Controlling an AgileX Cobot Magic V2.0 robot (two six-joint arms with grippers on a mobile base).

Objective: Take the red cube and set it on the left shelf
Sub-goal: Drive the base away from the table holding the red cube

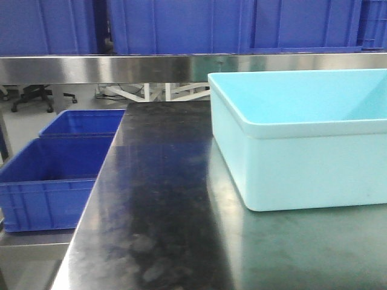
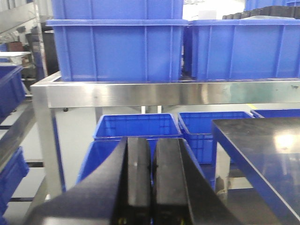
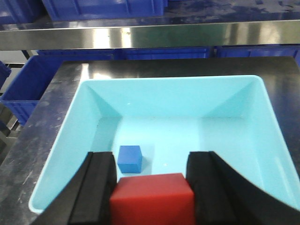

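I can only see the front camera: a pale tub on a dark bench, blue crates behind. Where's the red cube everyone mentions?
Observer: The right wrist view shows the red cube clamped between the fingers of the right gripper, over the near end of the cyan tub.
Operator: Is the tub empty, then?
Observer: No, a small blue cube lies on its floor.
Operator: What's the other arm doing?
Observer: The left gripper is shut and holds nothing. It points at the steel table at the back, with blue crates on top.
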